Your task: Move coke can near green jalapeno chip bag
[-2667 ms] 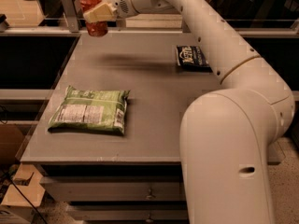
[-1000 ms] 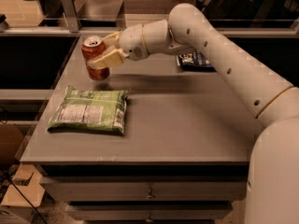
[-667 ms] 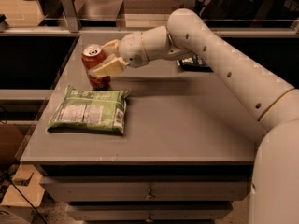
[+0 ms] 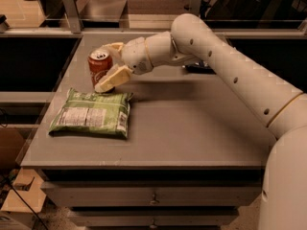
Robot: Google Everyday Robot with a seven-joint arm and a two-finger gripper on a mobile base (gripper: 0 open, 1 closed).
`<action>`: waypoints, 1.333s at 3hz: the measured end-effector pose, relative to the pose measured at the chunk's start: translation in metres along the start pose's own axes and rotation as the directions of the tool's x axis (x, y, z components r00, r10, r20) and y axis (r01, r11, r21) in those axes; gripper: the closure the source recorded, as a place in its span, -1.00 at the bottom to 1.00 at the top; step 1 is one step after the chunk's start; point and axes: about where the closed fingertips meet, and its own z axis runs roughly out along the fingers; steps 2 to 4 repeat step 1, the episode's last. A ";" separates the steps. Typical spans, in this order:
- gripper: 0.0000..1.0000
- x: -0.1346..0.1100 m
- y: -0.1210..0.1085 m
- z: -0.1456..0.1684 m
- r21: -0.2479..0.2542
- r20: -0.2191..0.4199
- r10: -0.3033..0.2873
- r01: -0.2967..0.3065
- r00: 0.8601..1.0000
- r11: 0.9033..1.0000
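The coke can (image 4: 99, 66), red with a silver top, stands upright on the grey table (image 4: 192, 128), just behind the top edge of the green jalapeno chip bag (image 4: 92, 114). The bag lies flat at the front left with its white label panel up. My gripper (image 4: 108, 66) is at the can, reaching in from the right. Its fingers (image 4: 111, 79) are spread, one behind the can's top and one low in front of its right side. The jaws look open around the can.
A dark chip bag (image 4: 199, 69) lies at the back of the table, mostly hidden behind my arm (image 4: 230, 71). Metal railing posts (image 4: 69, 6) stand behind the table. A cardboard box (image 4: 17, 195) sits on the floor at the left.
The gripper brought the can down from high at the back left to the table beside the green bag. The front finger has since dropped away from the can.
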 end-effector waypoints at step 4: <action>-1.00 0.000 0.000 0.000 0.000 0.000 0.000 0.000 1.000 1.000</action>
